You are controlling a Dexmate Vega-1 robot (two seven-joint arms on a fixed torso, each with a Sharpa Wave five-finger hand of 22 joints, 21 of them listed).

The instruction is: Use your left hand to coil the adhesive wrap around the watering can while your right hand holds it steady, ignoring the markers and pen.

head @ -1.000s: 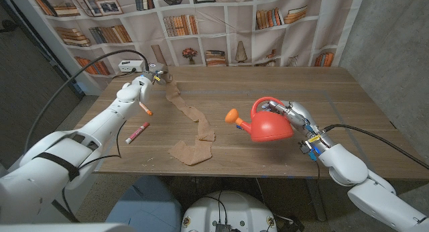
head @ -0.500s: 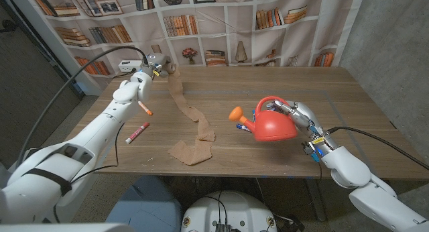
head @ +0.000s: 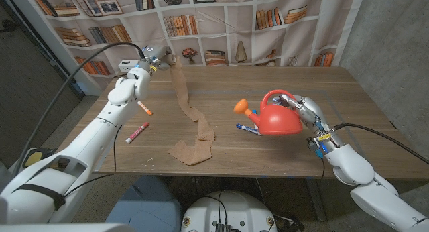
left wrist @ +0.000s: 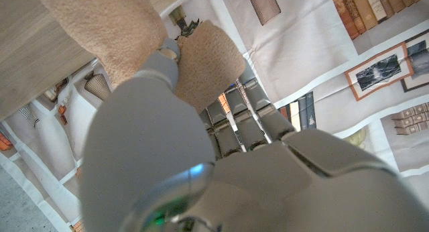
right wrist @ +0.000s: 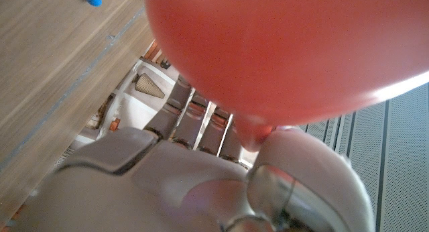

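The red watering can (head: pixel 278 118) with an orange spout (head: pixel 239 107) is held above the table at the right by my right hand (head: pixel 307 112), which grips its handle side. Its red body (right wrist: pixel 288 51) shows close up in the right wrist view above my right hand (right wrist: pixel 221 171). A tan adhesive wrap strip (head: pixel 190 114) runs from a crumpled heap near the front edge up to my left hand (head: pixel 153 62), raised at the far left. There my left hand (left wrist: pixel 174 138) pinches the wrap's end (left wrist: pixel 201 64).
An orange marker (head: pixel 145 110) and a red marker (head: pixel 137 132) lie at the left of the wooden table (head: pixel 348 145). A blue pen (head: pixel 247 129) lies under the can's spout. A bookshelf backdrop stands behind the table.
My left hand has lifted the wrap's end higher and farther back, stretching the strip. My right hand has raised the watering can and carried it slightly right, uncovering the blue pen.
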